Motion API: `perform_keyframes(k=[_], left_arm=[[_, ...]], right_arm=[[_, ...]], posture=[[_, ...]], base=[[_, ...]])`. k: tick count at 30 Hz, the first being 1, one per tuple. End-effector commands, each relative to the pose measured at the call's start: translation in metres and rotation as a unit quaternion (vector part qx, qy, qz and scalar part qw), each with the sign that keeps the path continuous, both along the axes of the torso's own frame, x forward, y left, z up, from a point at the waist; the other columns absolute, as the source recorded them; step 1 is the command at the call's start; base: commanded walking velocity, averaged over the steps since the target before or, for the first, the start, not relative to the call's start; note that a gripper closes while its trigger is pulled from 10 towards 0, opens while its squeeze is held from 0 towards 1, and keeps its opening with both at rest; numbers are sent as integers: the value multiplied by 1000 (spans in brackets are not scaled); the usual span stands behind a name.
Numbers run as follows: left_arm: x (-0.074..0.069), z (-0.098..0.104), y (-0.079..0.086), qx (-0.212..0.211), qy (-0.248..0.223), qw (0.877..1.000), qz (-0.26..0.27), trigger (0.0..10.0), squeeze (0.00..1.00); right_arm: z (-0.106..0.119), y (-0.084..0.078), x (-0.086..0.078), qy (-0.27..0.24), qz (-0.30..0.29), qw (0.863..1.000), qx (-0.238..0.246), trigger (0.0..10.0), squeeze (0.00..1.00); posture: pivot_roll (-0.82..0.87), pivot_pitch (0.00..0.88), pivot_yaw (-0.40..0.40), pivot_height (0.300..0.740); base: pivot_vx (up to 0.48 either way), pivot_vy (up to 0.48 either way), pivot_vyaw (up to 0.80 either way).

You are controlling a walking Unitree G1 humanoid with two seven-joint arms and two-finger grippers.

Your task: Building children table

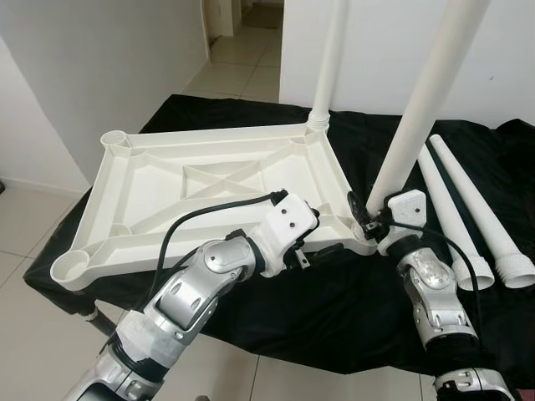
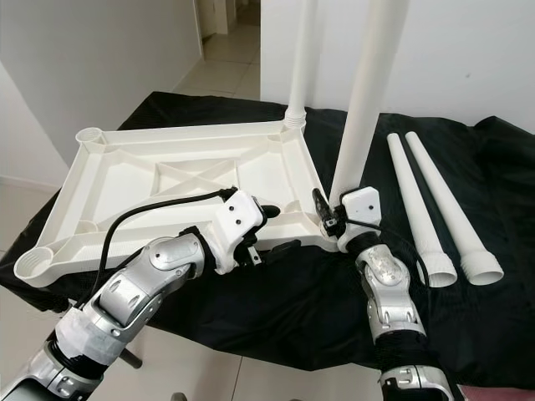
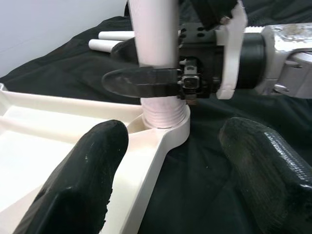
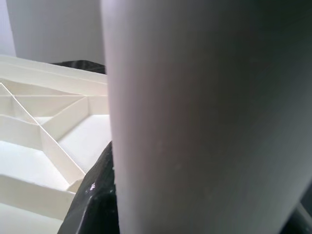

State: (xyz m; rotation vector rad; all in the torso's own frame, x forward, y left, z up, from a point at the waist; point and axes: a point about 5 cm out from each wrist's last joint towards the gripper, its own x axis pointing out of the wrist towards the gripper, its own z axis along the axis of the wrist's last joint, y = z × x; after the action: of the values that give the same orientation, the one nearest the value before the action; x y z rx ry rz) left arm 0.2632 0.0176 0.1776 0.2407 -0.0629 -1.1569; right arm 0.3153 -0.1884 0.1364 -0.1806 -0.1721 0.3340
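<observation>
White leg — right tool clamped.

The upside-down white plastic tabletop lay on the black cloth-covered table. The right gripper closed around the near upright white plastic leg at its corner socket. Left of it, the left gripper straddled the tabletop's near edge, fingers apart. Behind stood a second upright leg; right lay two loose white legs.
</observation>
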Motion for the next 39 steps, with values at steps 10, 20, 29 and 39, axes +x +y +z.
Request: perform_keyframes(k=[10, 20, 29, 39], left_arm=[[-4, 5, 0, 4, 1, 1000, -30, 10000, 0], [-3, 6, 1, 1, 2, 1000, -27, 10000, 0], [-3, 7, 1, 0, 1, 1000, -26, 10000, 0], [-4, 7, 2, -2, 4, 1000, -22, 10000, 0]], right_arm=[[-31, 6, 2, 117, 18, 992, 32, 10000, 0], [-35, -6, 8, 158, -25, 984, 72, 10000, 0], [-33, 2, 8, 149, -30, 986, 69, 10000, 0], [-21, 28, 1, 97, -125, 979, 130, 10000, 0]], posture=[[-67, 0, 24, 740], [-69, 0, 26, 740], [-68, 0, 26, 740], [-64, 0, 7, 740]], base=[[0, 0, 0], [0, 0, 0], [0, 0, 0], [0, 0, 0]])
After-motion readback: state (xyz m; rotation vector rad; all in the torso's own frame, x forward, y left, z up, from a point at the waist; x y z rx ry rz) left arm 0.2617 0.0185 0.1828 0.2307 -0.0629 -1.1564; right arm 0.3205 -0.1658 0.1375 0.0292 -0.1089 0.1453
